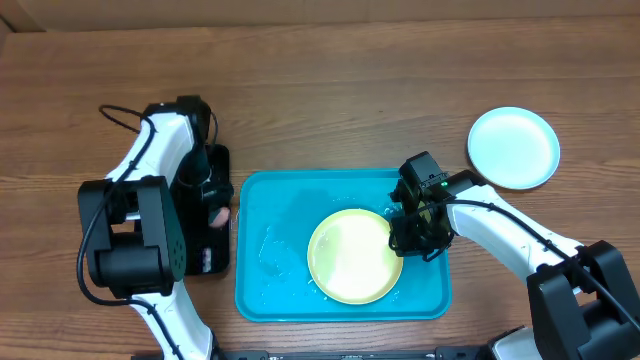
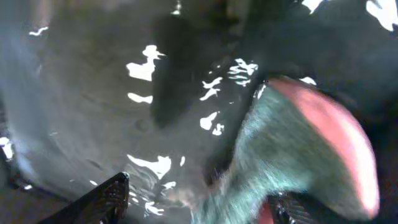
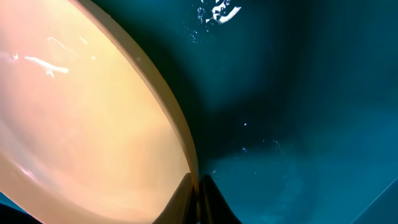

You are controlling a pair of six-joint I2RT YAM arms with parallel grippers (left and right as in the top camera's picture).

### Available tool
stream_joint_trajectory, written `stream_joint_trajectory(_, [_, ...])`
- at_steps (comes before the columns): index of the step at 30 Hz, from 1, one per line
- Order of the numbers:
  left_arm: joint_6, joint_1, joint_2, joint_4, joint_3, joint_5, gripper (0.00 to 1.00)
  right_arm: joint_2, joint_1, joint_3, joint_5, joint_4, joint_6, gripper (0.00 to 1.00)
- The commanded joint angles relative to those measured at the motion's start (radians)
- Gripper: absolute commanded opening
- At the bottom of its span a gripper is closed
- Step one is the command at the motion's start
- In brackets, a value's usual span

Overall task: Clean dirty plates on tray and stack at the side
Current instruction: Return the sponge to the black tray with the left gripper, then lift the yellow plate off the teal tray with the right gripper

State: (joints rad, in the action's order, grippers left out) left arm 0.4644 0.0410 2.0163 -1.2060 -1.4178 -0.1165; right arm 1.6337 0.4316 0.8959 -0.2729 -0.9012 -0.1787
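A pale yellow-green plate (image 1: 350,255) lies on the turquoise tray (image 1: 270,200). My right gripper (image 1: 403,238) is shut on its right rim. In the right wrist view the two fingers pinch the plate (image 3: 81,112) edge at the right gripper (image 3: 198,186), over the wet tray (image 3: 298,93). A light blue plate (image 1: 513,147) sits on the table at the far right. My left gripper (image 1: 212,205) hangs open over a black tray (image 1: 220,160). A pink and teal sponge (image 2: 311,143) lies between its spread fingers (image 2: 112,193), close to the right one.
The glossy black tray (image 2: 93,93) is wet and stands just left of the turquoise tray. The pink sponge (image 1: 219,213) lies near its right edge. Bare wooden table surrounds both trays.
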Motion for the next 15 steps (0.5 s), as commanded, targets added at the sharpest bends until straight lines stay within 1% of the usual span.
stream_joint_trajectory(1, [-0.023, -0.012, 0.014, -0.039, -0.103, 0.003, 0.74, 0.002, -0.005, 0.022, 0.003, 0.002, 0.012, 0.04])
stream_joint_trajectory(6, [-0.032, -0.039, 0.014, -0.103, -0.179, 0.007, 0.77, 0.002, -0.005, 0.022, 0.003, 0.002, 0.011, 0.04])
stream_joint_trajectory(10, [-0.054, -0.048, 0.014, -0.111, -0.196, 0.049, 0.78, 0.002, -0.005, 0.022, 0.003, 0.012, 0.011, 0.04])
stream_joint_trajectory(12, [-0.076, -0.054, 0.014, -0.116, -0.215, 0.083, 0.82, 0.002, -0.005, 0.022, 0.003, 0.034, 0.012, 0.04])
stream_joint_trajectory(15, [-0.085, -0.076, 0.003, -0.145, -0.267, 0.092, 0.84, 0.002, -0.005, 0.022, 0.003, 0.074, 0.011, 0.04])
